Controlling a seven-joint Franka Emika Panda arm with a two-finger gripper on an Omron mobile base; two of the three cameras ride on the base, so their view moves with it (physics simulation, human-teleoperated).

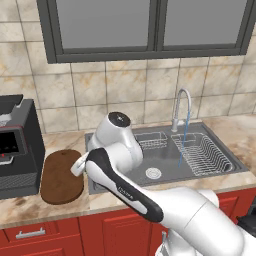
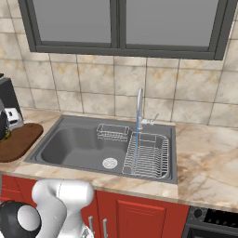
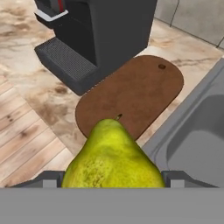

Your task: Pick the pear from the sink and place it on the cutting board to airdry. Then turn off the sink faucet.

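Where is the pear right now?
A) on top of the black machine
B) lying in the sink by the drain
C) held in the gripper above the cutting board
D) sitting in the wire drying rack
C: in the hand view the pear sits between the tips of the gripper, with the cutting board just beyond it, and the sink holds no fruit.

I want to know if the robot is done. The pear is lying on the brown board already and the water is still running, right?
Not quite. The hand view shows the pear held in the gripper above the cutting board, not lying on it. The water is running, as the left base view shows.
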